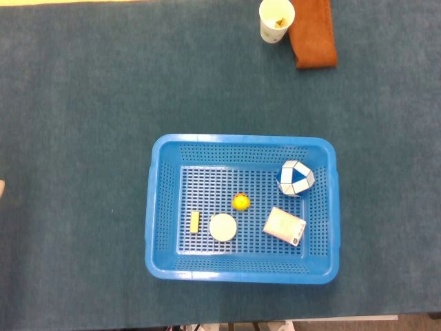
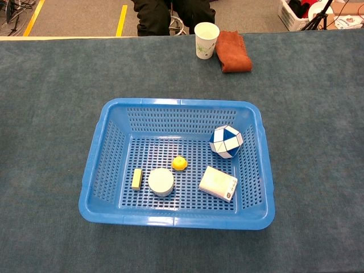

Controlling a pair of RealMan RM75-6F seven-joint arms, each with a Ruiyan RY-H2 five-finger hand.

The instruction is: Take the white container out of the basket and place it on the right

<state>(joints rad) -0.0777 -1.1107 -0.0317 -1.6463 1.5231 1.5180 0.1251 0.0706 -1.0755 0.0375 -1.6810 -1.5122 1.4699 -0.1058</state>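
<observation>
A blue perforated basket (image 1: 158, 207) (image 2: 96, 170) sits on the dark teal table. On its floor stands a round white container (image 1: 222, 227) (image 2: 161, 181), left of centre near the front wall. To its right lies a flat white box (image 1: 284, 225) (image 2: 218, 183), turned at an angle. A small yellow ball (image 1: 240, 201) (image 2: 180, 162) lies just behind the container and a yellow stick (image 1: 196, 222) (image 2: 136, 178) lies to its left. A blue-and-white puzzle ball (image 1: 295, 178) (image 2: 226, 141) fills the back right corner. Neither hand shows in the chest view.
A paper cup (image 1: 276, 20) (image 2: 206, 40) and a folded rust-brown cloth (image 1: 313, 34) (image 2: 233, 51) sit at the table's far edge. Bare tabletop (image 1: 393, 193) lies right of the basket. A pale sliver (image 1: 1, 187) of my left hand touches the head view's left border.
</observation>
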